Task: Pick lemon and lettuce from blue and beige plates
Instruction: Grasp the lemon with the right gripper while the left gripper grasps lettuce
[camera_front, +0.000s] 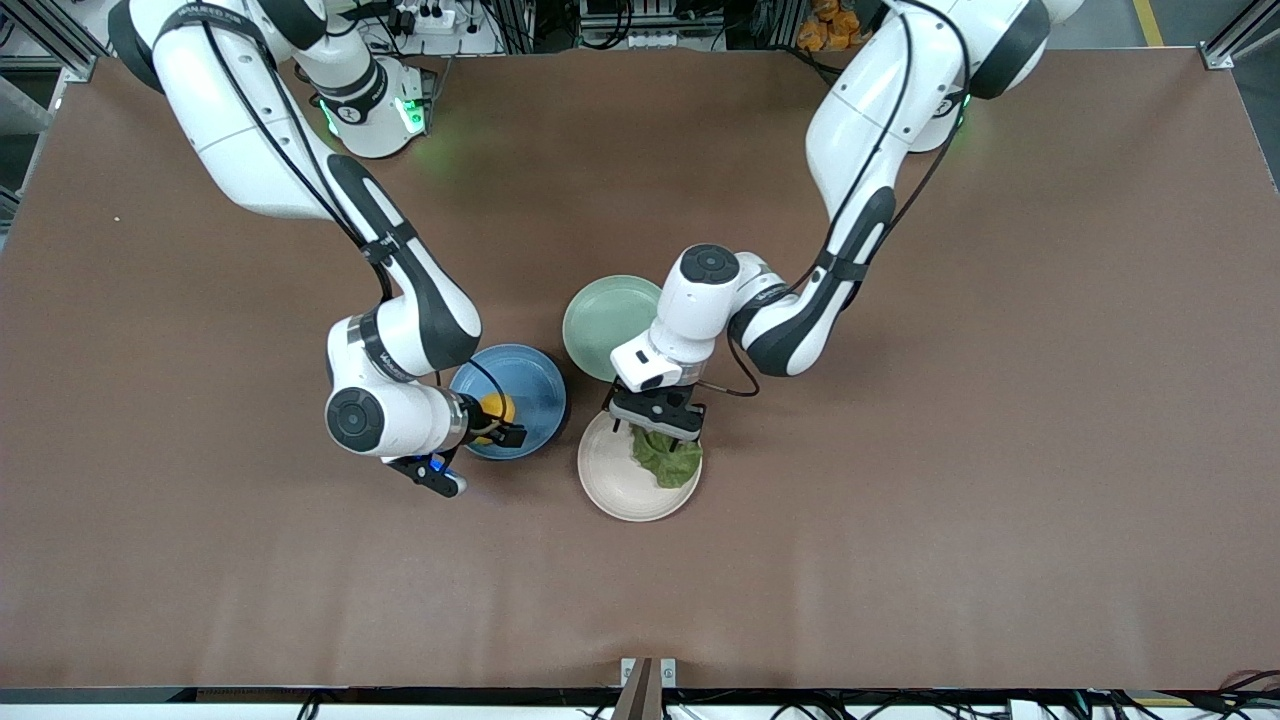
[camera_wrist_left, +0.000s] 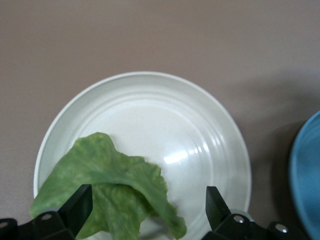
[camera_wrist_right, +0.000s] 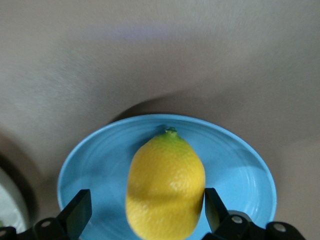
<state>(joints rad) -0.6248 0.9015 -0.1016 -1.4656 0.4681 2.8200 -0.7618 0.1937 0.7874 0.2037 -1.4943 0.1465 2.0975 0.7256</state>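
Right end effector (camera_wrist_right: 142, 210) straddling lemon (camera_wrist_right: 165, 189) (fingers apart), left end effector (camera_wrist_left: 145, 210) straddling lettuce (camera_wrist_left: 112, 192)

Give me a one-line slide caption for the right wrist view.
Right gripper open around a yellow lemon lying on the blue plate.

Yellow lemon (camera_wrist_right: 165, 187), green lettuce (camera_wrist_left: 112, 192), blue plate (camera_front: 530, 385), beige plate (camera_front: 615, 475)

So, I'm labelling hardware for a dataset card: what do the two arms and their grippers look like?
Both arms have glossy white shells with black joint sections and round black end caps. A thin black cable runs along each, strapped near the elbow. Green lights glow at the bases. The left gripper and right gripper have black fingers; the right wrist carries a small blue light.
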